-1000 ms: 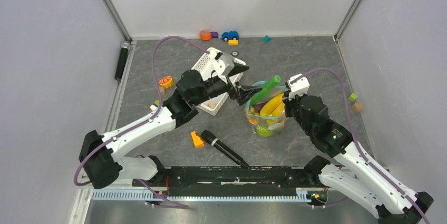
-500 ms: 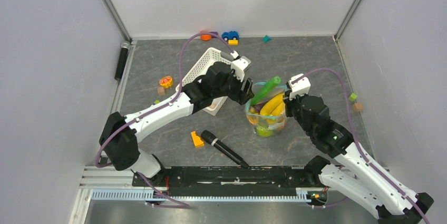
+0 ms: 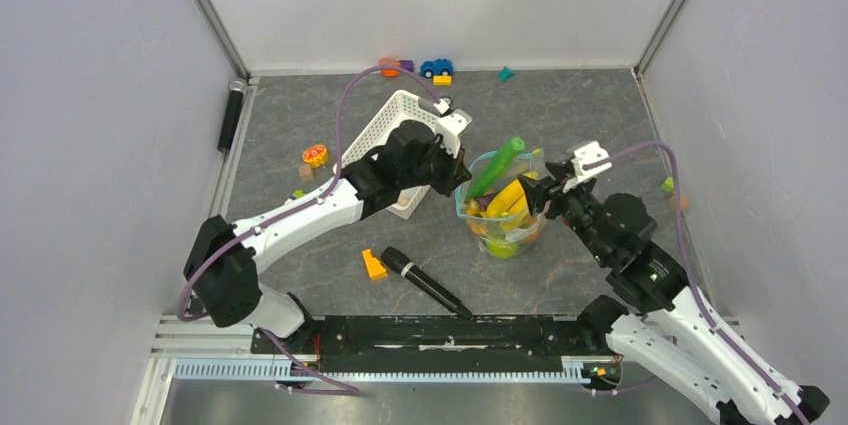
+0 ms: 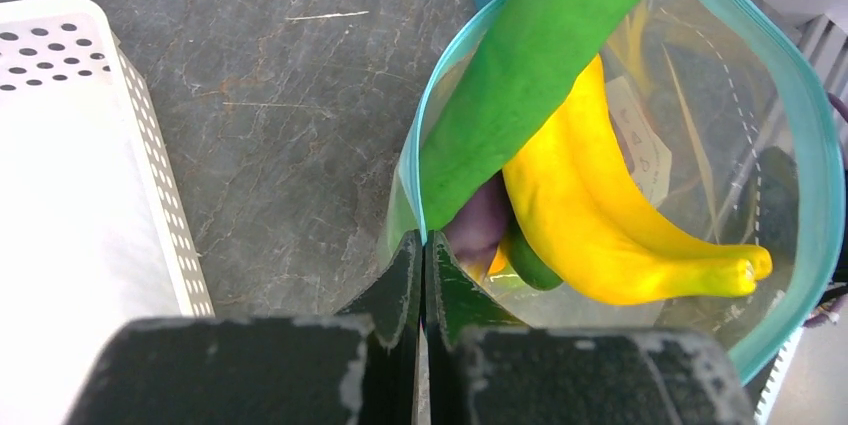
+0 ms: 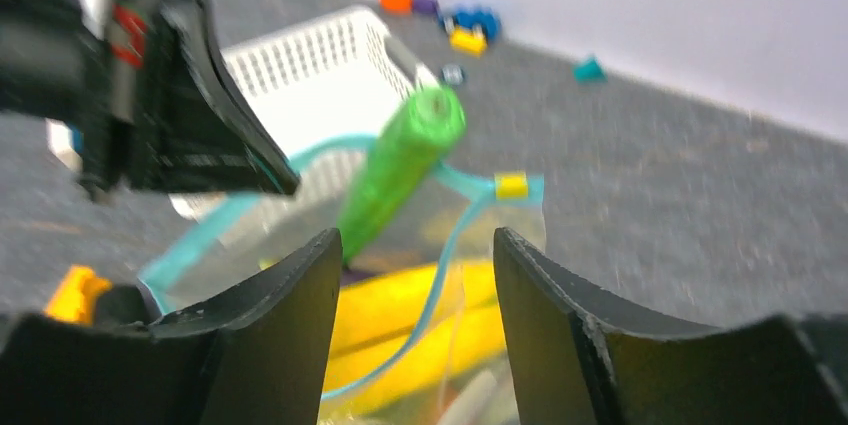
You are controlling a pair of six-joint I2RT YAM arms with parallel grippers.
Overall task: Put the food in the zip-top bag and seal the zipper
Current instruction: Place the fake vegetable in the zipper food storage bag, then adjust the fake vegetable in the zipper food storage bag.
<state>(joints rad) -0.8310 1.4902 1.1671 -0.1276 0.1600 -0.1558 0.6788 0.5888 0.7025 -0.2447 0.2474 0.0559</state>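
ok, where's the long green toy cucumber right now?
Top view, centre: the long green toy cucumber leans out of the clear zip-top bag, over the yellow bananas, right of the white slotted basket.

The clear bag (image 3: 505, 235) stands upright on the table (image 3: 580, 115), its light-blue zipper (image 4: 815, 145) gaping in a wide unsealed loop that my left gripper (image 4: 422, 245) pinches at the rim, with a green cucumber (image 4: 530, 65) slanting out over yellow bananas (image 4: 600, 225) and a purple eggplant (image 4: 480, 230).
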